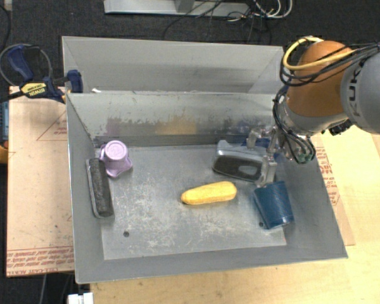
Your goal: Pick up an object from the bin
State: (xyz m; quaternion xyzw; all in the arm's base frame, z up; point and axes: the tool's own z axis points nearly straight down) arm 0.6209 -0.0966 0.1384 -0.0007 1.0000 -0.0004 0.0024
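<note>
1. Reaching in from the right, the arm has its gripper [266, 166] low over the right side of the grey bin [177, 233].
2. Just under it are the right end of a black and silver stapler [235, 166] and the top of a blue ribbed cylinder [273, 206].
3. How far the gripper is open I cannot tell, nor whether it has hold of either one.
4. A yellow banana [209, 194] lies mid-floor, near the cylinder's left.
5. A purple cup [116, 158] and a dark grey bar [100, 187] lie by the left wall, well apart from the gripper.
</note>
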